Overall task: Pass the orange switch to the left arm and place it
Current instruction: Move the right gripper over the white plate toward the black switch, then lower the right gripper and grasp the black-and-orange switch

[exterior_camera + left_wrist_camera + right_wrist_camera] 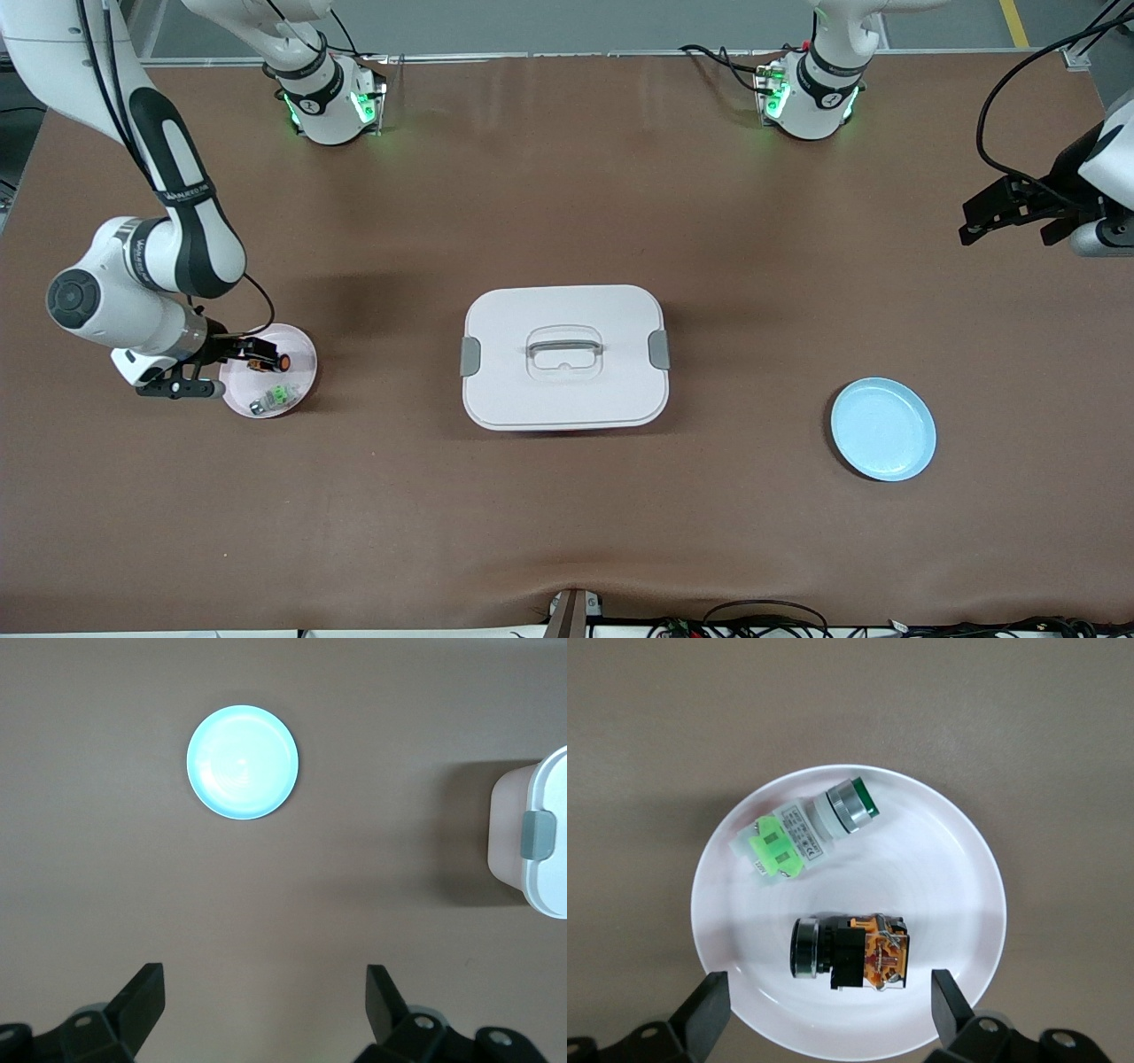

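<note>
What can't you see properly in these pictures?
- What is in the white box: its lid hides it in the front view, and the left wrist view's edge cuts most of the box off.
- Part of the pink plate: the right pincer covers it in the front view.
- The orange switch: too small in the front view.
- Most of the left arm beyond its pincer: cut off by the front view's edge.

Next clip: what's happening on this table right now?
The right hand hangs open over the pink plate, fingers still above the orange switch, not yet closed on it. A green-and-silver component lies beside the switch on that plate. The white box sits mid-table, with an empty blue plate toward the left arm's end. The left hand waits open, up in the air.
</note>
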You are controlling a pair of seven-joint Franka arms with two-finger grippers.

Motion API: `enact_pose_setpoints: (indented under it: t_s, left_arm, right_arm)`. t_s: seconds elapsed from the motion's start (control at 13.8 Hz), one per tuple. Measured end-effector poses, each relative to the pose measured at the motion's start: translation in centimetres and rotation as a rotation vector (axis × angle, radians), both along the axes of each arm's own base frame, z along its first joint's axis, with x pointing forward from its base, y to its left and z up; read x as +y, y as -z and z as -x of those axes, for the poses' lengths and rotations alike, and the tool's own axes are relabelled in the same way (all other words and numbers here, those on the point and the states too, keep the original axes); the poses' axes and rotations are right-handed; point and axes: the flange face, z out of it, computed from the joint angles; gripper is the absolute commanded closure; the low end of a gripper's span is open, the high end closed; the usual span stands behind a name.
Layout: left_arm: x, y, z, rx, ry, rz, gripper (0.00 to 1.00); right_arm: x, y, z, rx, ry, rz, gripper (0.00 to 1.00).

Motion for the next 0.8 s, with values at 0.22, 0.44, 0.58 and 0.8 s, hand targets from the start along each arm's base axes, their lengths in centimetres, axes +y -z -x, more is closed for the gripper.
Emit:
enact_pose_setpoints:
  t_s: [0.22, 0.44, 0.58, 0.8]
  left_arm:
    - [0.0, 0.0, 0.0, 0.000, 0.000, 0.000, 0.00]
    - [0.0, 0.0, 0.0, 0.000, 0.000, 0.000, 0.00]
    - [0.0, 0.0, 0.0, 0.000, 0.000, 0.000, 0.00]
    - [0.0, 0.0, 0.0, 0.000, 0.000, 0.000, 0.00]
  right_arm:
    - [-0.1, 2.0, 0.0, 0.004, 0.001, 0.003, 0.00]
    - [-0.1, 3.0, -0.1, -0.007, 0.002, 0.007, 0.00]
    - [-0.1, 3.4, -0.1, -0.010, 0.003, 0.008, 0.00]
    - [-0.3, 4.1, -0.1, -0.015, 0.005, 0.011, 0.00]
